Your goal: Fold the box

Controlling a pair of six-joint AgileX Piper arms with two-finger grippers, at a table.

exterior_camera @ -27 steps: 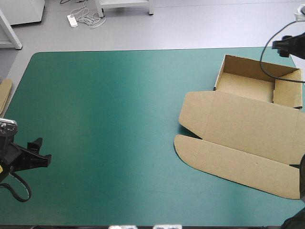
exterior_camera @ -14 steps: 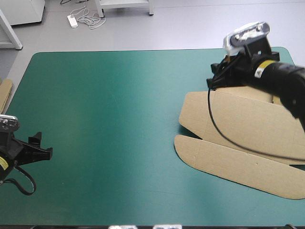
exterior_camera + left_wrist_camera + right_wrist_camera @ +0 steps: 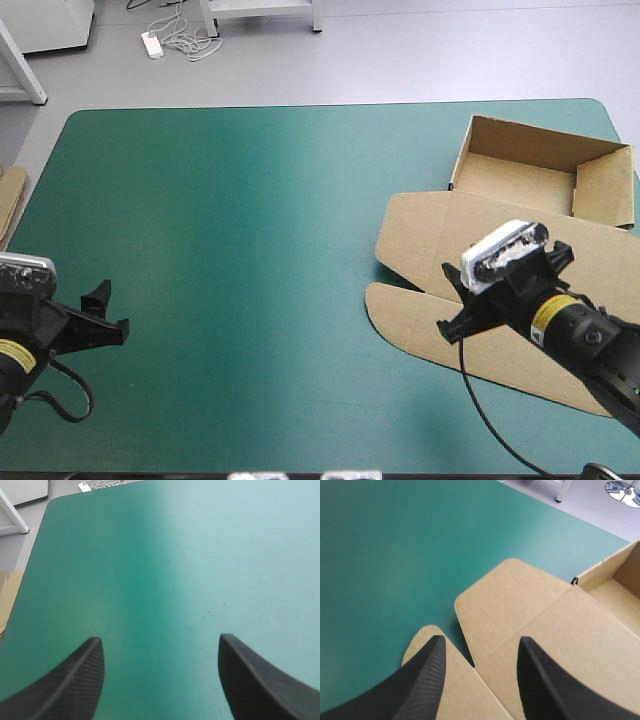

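The brown box [image 3: 520,240] lies at the table's right side. Its tray [image 3: 540,170], walls raised, stands at the far end, and the lid [image 3: 500,250] lies flat toward me with a rounded flap [image 3: 410,315] at its front. My right gripper [image 3: 447,302] hovers open over the lid's left front corner. In the right wrist view the lid's corner [image 3: 520,610] and the flap [image 3: 420,645] show between and ahead of the gripper [image 3: 481,645]. My left gripper [image 3: 110,308] stands open near the front left, far from the box, with only the teal-green cover ahead of the gripper [image 3: 159,640].
More brown board [image 3: 10,200] shows at the table's left edge, also seen in the left wrist view as a brown board edge [image 3: 7,600]. The teal-green cover [image 3: 250,230] spreads between the two grippers.
My right arm has swung from the far right corner, across the tray, down to the lid's front left. The left gripper has edged a little to the right.
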